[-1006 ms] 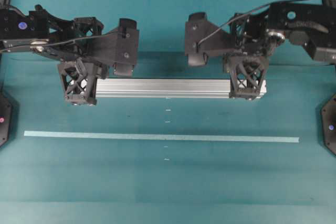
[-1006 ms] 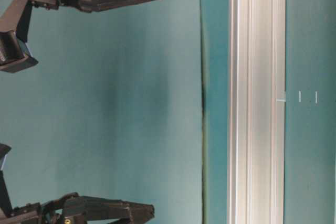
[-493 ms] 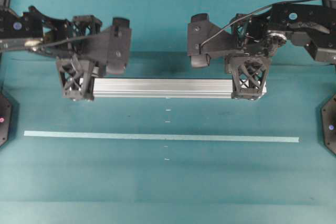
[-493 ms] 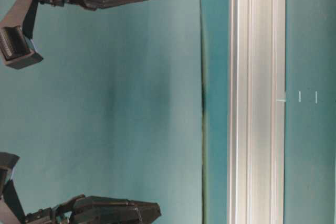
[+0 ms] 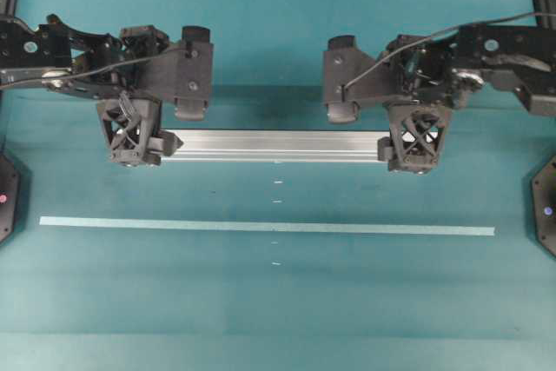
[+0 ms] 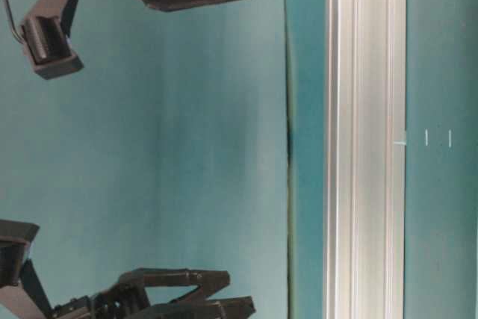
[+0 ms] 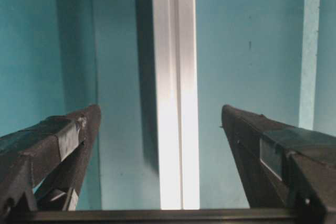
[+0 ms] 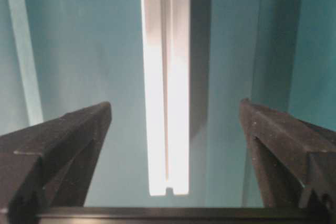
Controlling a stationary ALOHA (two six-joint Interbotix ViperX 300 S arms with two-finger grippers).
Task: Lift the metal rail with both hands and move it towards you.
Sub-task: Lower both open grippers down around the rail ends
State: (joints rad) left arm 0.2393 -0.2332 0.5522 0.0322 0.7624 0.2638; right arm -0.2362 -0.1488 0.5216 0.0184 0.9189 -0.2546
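The metal rail [image 5: 274, 146] lies flat on the teal tabletop [image 5: 278, 301], running from 9 o'clock to 3 o'clock across the overhead view, at 12 o'clock of the thin pale tape strip [image 5: 267, 227] that lies parallel to it and well apart. The left gripper [image 7: 160, 129] sits over the rail's 9 o'clock end with its jaws spread wide, one finger on each side of the rail and neither touching it, holding nothing. The right gripper [image 8: 176, 124] sits likewise over the 3 o'clock end, jaws wide apart astride the rail and clear of it, with nothing in its hold.
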